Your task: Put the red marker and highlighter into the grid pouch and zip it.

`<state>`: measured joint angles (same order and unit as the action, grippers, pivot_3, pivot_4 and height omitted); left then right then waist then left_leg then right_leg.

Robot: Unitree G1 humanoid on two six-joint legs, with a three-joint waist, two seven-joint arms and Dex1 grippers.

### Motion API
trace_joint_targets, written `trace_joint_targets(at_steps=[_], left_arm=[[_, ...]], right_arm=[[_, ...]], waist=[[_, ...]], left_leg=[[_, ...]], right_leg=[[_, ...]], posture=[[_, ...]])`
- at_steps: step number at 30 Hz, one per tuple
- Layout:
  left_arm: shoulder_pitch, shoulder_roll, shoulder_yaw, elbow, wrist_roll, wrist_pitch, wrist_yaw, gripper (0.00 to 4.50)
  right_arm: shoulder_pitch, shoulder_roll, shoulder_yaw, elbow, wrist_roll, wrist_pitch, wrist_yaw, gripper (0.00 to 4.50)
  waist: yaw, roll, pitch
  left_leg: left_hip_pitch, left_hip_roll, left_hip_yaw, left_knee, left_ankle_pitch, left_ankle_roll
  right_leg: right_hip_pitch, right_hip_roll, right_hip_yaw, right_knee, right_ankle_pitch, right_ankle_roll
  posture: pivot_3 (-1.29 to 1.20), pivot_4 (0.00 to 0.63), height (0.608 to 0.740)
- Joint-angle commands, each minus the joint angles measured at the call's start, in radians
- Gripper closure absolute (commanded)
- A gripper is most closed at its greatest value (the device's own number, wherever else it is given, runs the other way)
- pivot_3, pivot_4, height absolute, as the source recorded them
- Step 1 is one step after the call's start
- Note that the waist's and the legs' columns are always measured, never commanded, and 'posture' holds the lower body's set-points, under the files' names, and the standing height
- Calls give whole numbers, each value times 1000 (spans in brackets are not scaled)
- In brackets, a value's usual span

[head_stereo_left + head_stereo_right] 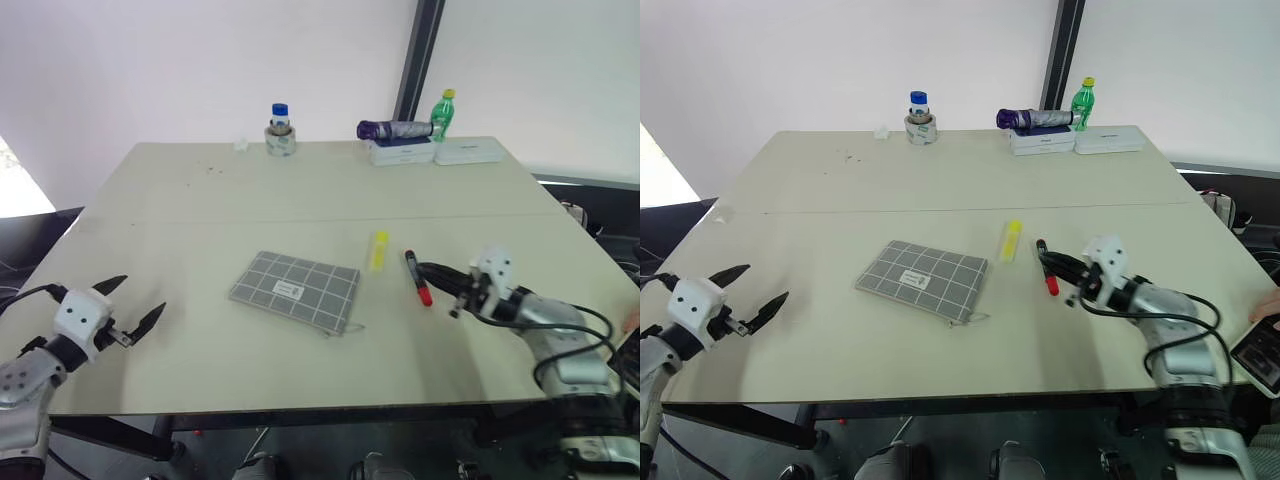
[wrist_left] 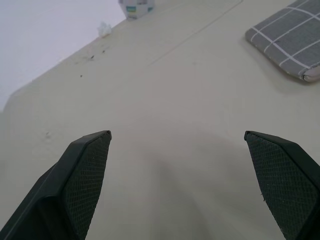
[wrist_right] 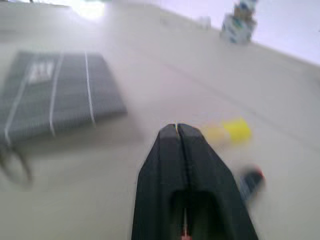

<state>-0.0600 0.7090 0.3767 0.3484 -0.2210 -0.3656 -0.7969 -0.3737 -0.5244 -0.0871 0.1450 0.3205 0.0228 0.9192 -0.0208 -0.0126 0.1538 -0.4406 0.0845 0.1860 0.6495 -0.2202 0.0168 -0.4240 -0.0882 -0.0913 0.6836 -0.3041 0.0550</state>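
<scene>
the right gripper [image 1: 432, 271] sits pinched closed on nothing beside the slim black red-capped marker [image 1: 417, 277] lying loose on the worktop [image 1: 200, 200], right of the stubby yellow highlighter [image 1: 379, 250] and grey grid-lined fabric pouch [image 1: 294, 290], so it should reopen and straddle the barrel squarely, while the left gripper [image 1: 132, 308] waits spread wide and empty.

The grid pouch [image 1: 294, 290] is grey, crossed by thin white lines into squares, with a small white label. The highlighter [image 1: 379, 250] is bright yellow. The red marker [image 1: 417, 277] has a black barrel and a red end. The tabletop [image 1: 200, 200] is pale beige — plain, with a few dark specks toward its far left corner. Both tools — left tool [image 1: 131, 305], right tool [image 1: 437, 271] — have black fingers on white housings.
</scene>
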Motion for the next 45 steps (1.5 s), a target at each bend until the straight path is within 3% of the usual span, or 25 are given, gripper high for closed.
trace_joint_targets(at_steps=[1,9,14,30,37,45], left_arm=[[-34,34,-23,50,53,-79,8,0],[-205,70,-132,240,202,-275,72,0],[-334,61,-238,383,311,-395,123,0],[-669,45,-578,763,667,-723,323,0],[-729,60,-744,804,902,-793,547,0],[-756,72,-818,785,983,-907,702,0]], right_arm=[[-55,64,61,-30,-41,-3,-57,4479],[-183,169,193,97,-239,-95,-201,4479],[-207,235,231,115,-267,-116,-237,4479],[-53,49,98,61,-232,-90,-225,4479],[-10,43,110,50,-254,-83,-225,4479],[-50,36,115,106,-269,-94,-226,4479]], waist=[[2,0,0],[5,0,0],[1,0,0],[6,0,0],[10,0,0],[9,0,0]], left_leg=[[0,0,0,0,0,0],[-1,-1,1,1,0,0],[-1,-1,3,0,4,-6],[-2,-2,3,1,4,-6],[-2,-2,3,1,4,-5],[-1,-2,3,2,0,0]], right_leg=[[0,0,0,0,0,0],[-1,0,-1,0,0,0],[-2,3,-1,1,0,0],[-2,3,-1,1,0,1],[-1,3,-1,1,0,1],[-1,2,-1,1,0,1]], posture=[[0,150,738],[0,150,738],[0,150,738],[0,150,738],[0,150,738],[0,150,738]])
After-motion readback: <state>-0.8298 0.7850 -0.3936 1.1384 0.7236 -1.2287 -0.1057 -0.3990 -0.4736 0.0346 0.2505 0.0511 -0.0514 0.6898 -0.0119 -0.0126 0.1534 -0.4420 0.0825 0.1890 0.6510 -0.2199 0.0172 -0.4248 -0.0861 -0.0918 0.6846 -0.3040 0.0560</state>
